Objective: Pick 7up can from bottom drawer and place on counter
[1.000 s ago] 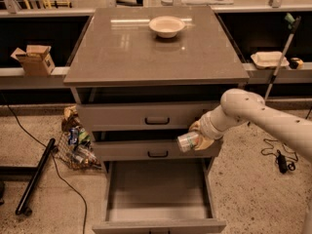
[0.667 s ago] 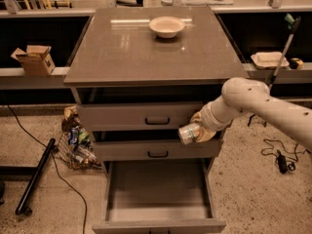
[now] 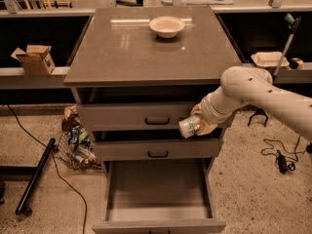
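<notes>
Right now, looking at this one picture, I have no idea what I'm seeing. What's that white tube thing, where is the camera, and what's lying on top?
The white tube is a robot's single arm, reaching in from the right of the picture. At its end is a two-finger gripper, which works like a simple hand. It is in front of the upper drawers and grips a 7up can, tipped sideways. There is only one picture, looking down at the scene from the front. Where that camera is mounted isn't known. Lower down, the bottom drawer is pulled open. On the counter sits a cream bowl.
</notes>
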Controlling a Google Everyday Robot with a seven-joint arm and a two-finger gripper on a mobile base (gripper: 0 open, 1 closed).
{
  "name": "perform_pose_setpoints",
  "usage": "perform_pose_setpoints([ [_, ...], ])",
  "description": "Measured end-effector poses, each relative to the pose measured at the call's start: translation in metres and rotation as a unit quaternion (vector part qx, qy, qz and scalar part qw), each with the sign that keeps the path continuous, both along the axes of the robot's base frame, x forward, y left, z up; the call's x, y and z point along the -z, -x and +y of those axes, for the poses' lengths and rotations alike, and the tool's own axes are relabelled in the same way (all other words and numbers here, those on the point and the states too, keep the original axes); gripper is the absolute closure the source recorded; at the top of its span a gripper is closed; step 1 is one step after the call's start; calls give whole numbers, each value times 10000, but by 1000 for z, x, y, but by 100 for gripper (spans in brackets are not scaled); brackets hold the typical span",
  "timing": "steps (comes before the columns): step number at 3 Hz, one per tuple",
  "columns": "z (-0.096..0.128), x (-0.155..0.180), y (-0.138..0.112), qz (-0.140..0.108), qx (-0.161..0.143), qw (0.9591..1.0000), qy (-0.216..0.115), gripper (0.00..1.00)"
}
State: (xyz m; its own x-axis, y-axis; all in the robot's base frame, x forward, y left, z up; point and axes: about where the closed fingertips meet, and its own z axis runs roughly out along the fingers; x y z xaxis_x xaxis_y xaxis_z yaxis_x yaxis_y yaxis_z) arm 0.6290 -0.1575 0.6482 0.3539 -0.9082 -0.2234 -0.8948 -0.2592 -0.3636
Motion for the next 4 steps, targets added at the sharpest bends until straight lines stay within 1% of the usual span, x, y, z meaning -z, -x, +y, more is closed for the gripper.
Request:
perform_pose_setpoints([
  [1,-12,-41,5,-67,121,9999,-66,100],
  [2,-25,-103,16,-217,293,9993,84,100],
  [3,-29,-171,21,-508,422,9969,432,100],
  [4,-29,-171,21,-508,422,9969,432,100],
])
